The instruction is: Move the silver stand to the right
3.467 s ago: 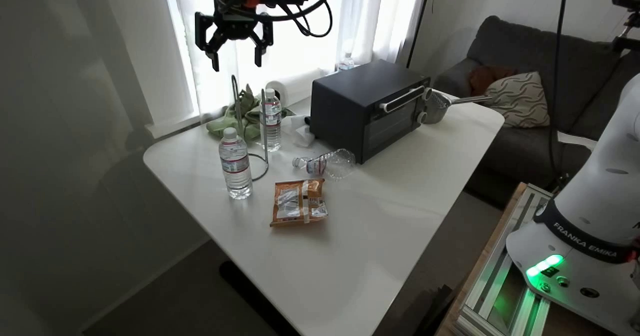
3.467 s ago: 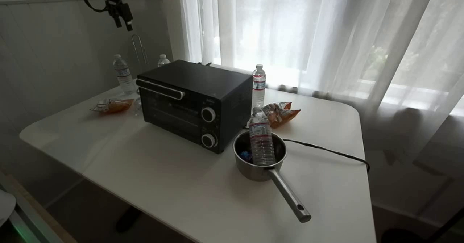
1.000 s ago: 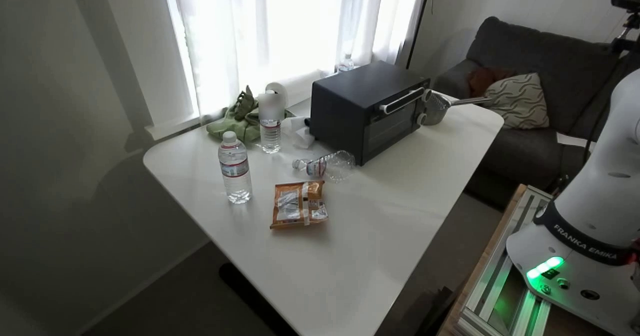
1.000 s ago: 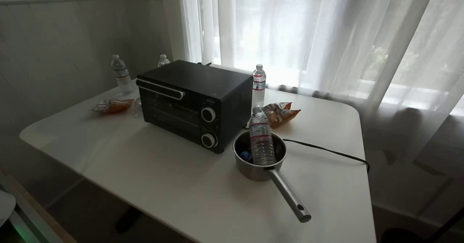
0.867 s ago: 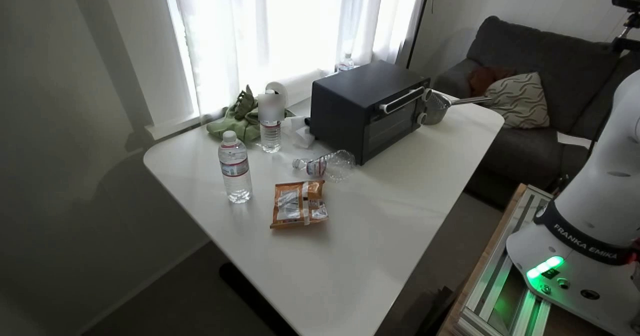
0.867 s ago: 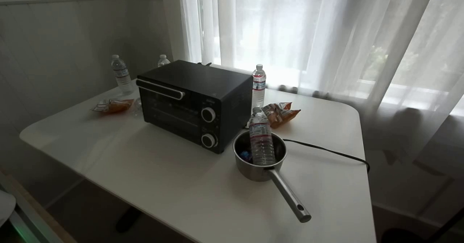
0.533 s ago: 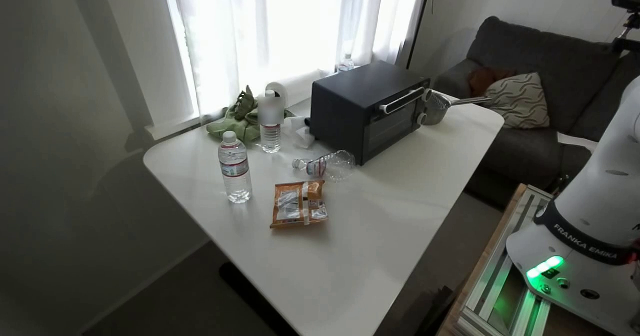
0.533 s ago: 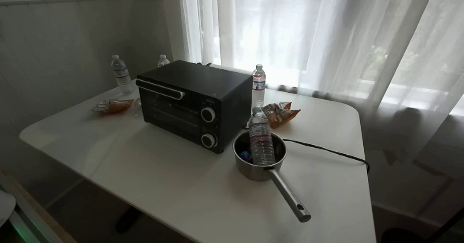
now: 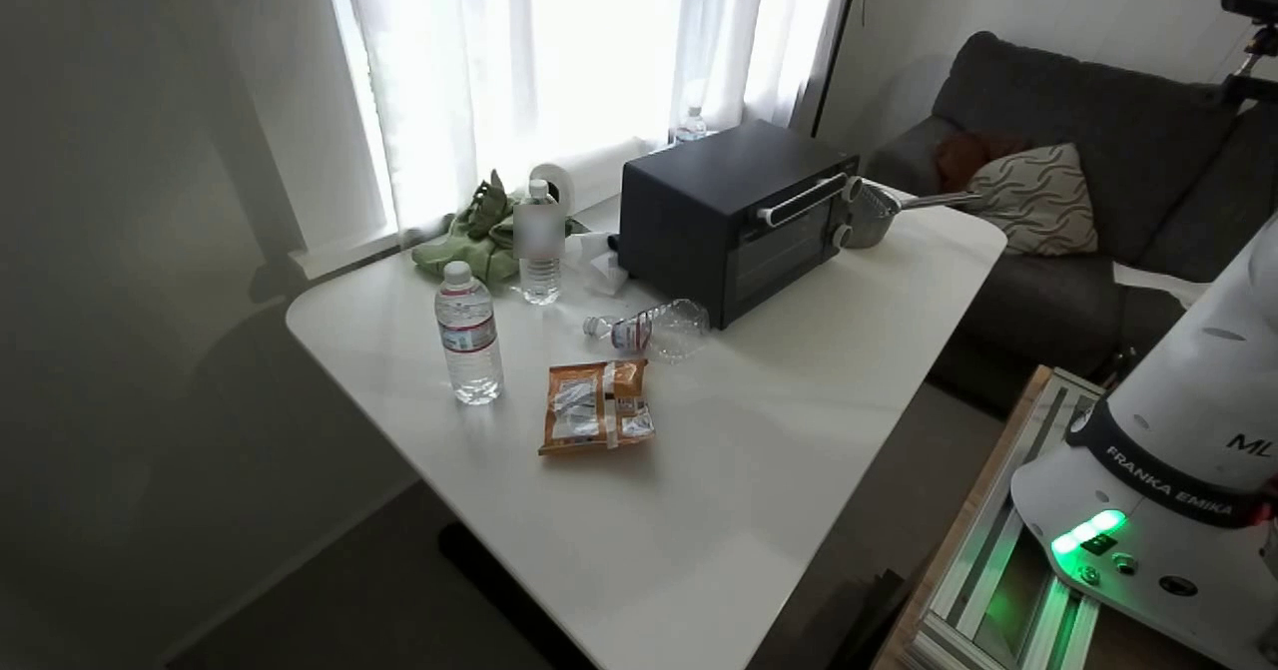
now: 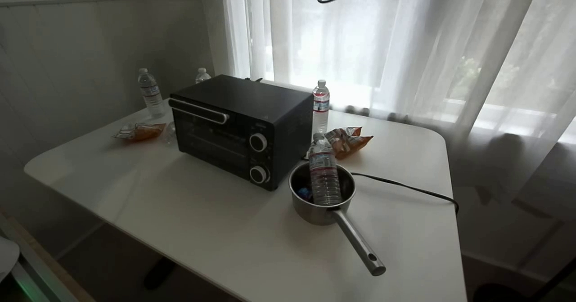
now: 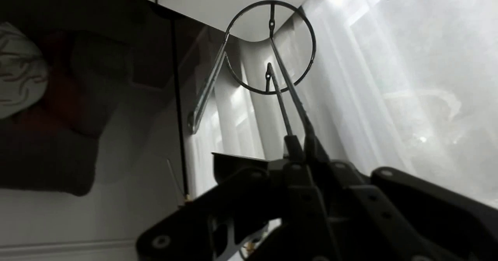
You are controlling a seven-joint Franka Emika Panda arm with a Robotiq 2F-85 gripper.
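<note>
At the end opposite the ring base, the jaws were clenched on the silver stand. The base was suspended clear of the bench.

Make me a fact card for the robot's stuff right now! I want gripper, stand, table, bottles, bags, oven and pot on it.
Gripper: shut on the silver stand
Where the stand is: in the air, not set down yet; only the wrist view shows it clearly
Table: white
Bottles: five; three upright, one lying down, one leaning in the pot
Bags: two, both orange
Oven: black, door shut
Pot: silver, long handle
</note>
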